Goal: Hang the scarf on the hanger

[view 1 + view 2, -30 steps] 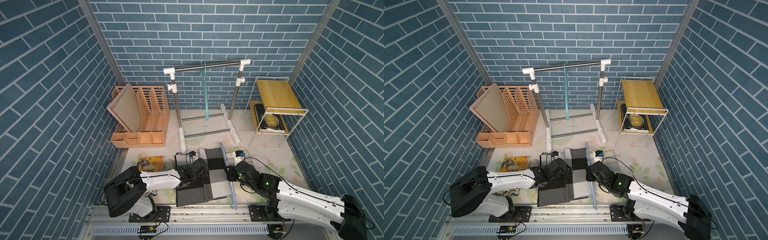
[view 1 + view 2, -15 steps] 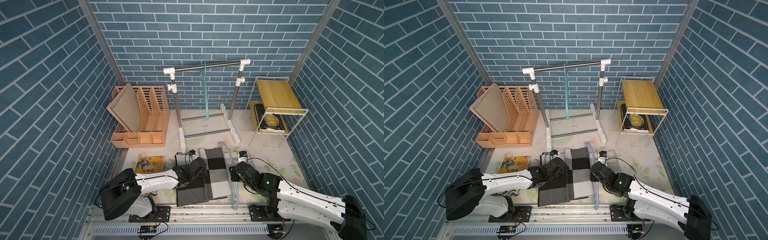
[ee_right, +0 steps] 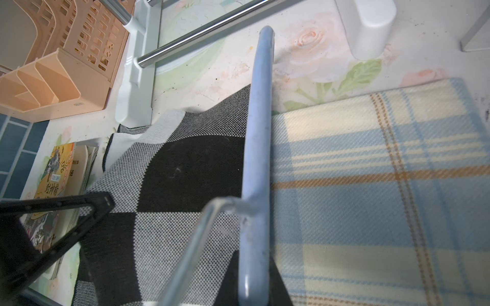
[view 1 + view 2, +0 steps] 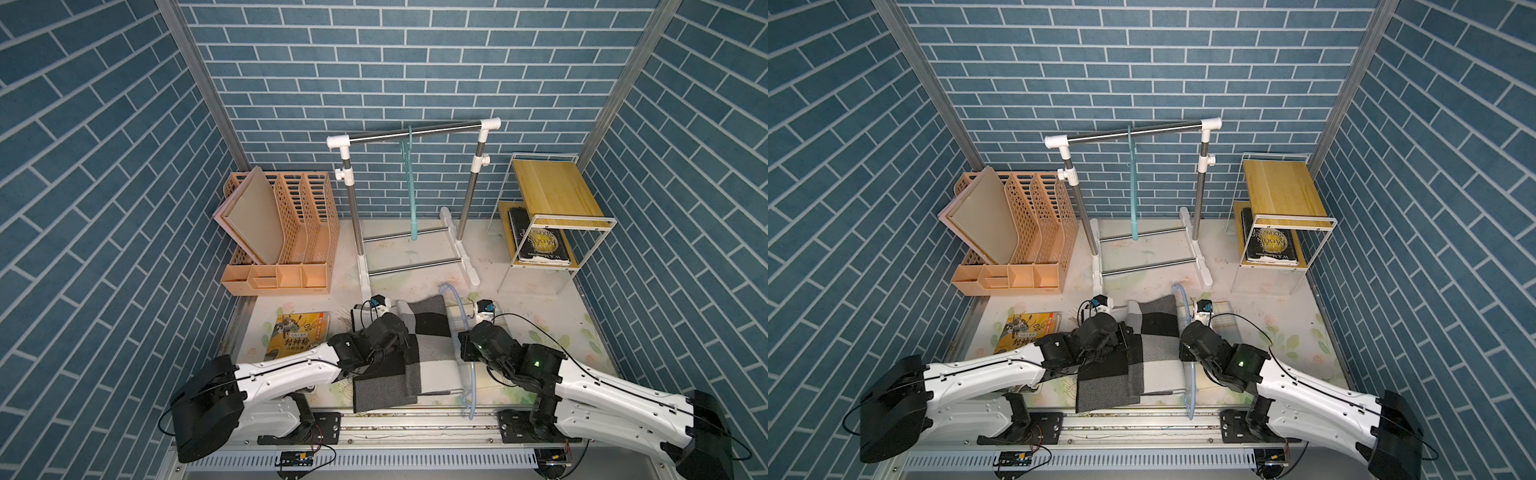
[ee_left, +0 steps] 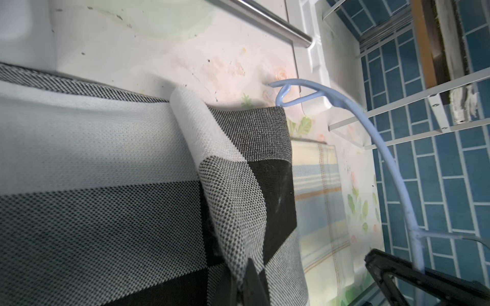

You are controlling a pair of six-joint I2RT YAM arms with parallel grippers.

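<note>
In both top views a knitted scarf, checked in black, grey and white, lies flat on the floral table sheet just in front of the clothes rack, a frame of chrome tubes in white plastic joints. A slim pale-blue plastic hanger runs along the scarf's right edge. A teal hanger dangles from the rack's top rail. Left of the rack stands a peach perforated file organiser. Right of the rack is a wire-framed wooden shelf with a black book on its lower level. In front of the rack and to the left lies a glossy yellow comic. Both wrists hide their fingertips here.

Left wrist view: the left gripper is pinched together on a raised fold of the scarf's coarse weave. The hanger's curved arm arcs above a cream-and-blue plaid cloth, which lies beside the scarf in front of the rack's foot.

Right wrist view: the right gripper is clamped on the hanger's smooth shoulder, which runs along the seam between scarf and plaid cloth. A thin blurred rod branching off is probably its hook.
</note>
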